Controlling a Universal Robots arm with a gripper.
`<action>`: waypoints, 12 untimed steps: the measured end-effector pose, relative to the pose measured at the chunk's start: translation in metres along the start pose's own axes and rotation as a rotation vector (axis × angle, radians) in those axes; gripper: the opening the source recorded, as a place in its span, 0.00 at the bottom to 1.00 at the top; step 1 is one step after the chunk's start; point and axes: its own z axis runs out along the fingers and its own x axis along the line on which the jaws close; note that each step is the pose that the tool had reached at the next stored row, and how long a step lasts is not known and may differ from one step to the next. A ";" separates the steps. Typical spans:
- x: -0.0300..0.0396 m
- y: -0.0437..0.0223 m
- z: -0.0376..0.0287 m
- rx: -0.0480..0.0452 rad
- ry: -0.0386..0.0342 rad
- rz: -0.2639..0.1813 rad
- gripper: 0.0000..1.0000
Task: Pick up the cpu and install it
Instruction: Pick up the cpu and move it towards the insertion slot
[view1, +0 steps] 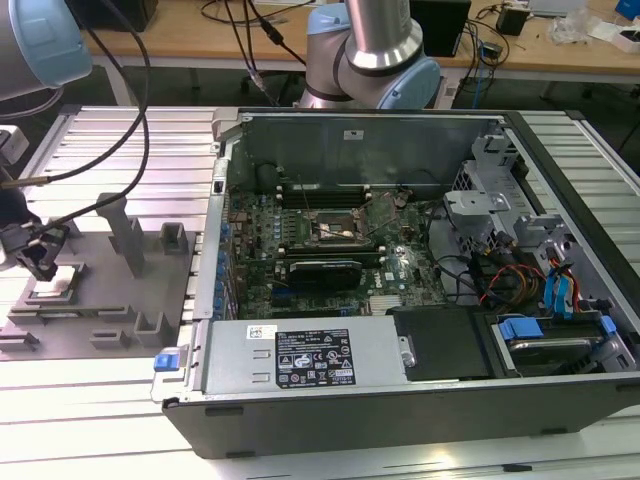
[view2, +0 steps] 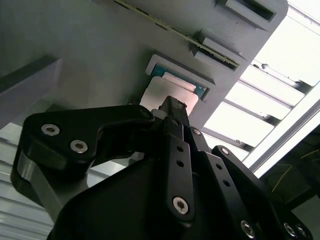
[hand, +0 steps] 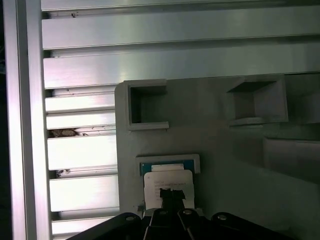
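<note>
The cpu (view1: 60, 283) is a small silvery-white square at the exterior view's left, on the grey fixture plate (view1: 105, 300). In both wrist views the cpu (view2: 157, 92) (hand: 167, 181) sits in its grey pocket (hand: 167, 162). My black gripper (view1: 42, 262) stands right over it, and its narrow fingertips (view2: 172, 107) (hand: 172, 196) are drawn together just above the chip. The part of the chip under the fingers is hidden. The open motherboard socket (view1: 335, 228) lies inside the computer case, far off toward the exterior view's right.
The open computer case (view1: 400, 400) takes up the middle and right, with cables, drive cages and a black card (view1: 320, 270) inside. Upright grey blocks (view1: 130, 235) rise from the fixture plate beside the gripper. Ribbed aluminium table slats (hand: 150, 60) surround the plate.
</note>
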 end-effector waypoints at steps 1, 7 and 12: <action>0.0000 0.0000 0.0001 0.0000 0.0000 0.000 0.17; 0.0000 0.0000 0.0005 0.0000 0.0000 0.000 0.48; 0.0000 0.0000 0.0020 -0.0004 -0.0006 0.000 0.60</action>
